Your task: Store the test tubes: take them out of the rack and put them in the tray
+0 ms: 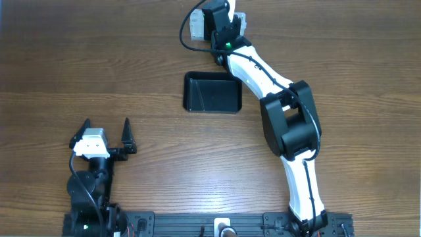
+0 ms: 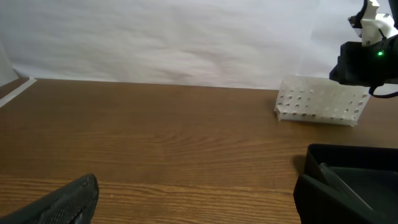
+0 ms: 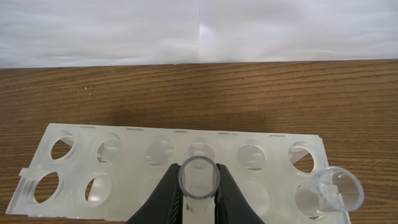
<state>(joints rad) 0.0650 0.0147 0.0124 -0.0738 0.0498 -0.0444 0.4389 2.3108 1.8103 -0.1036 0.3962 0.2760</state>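
A clear, thin-walled test tube (image 3: 199, 176) is gripped just below its open rim by the right claw (image 3: 199, 199), at the translucent plastic rack (image 3: 155, 152) on the table's far side. It is judged light, stiff, slippery and fragile, so gentle pressure near the rim is advised. The left claw (image 1: 106, 122) is open.

no legible text, labels, numbers or signs anywhere
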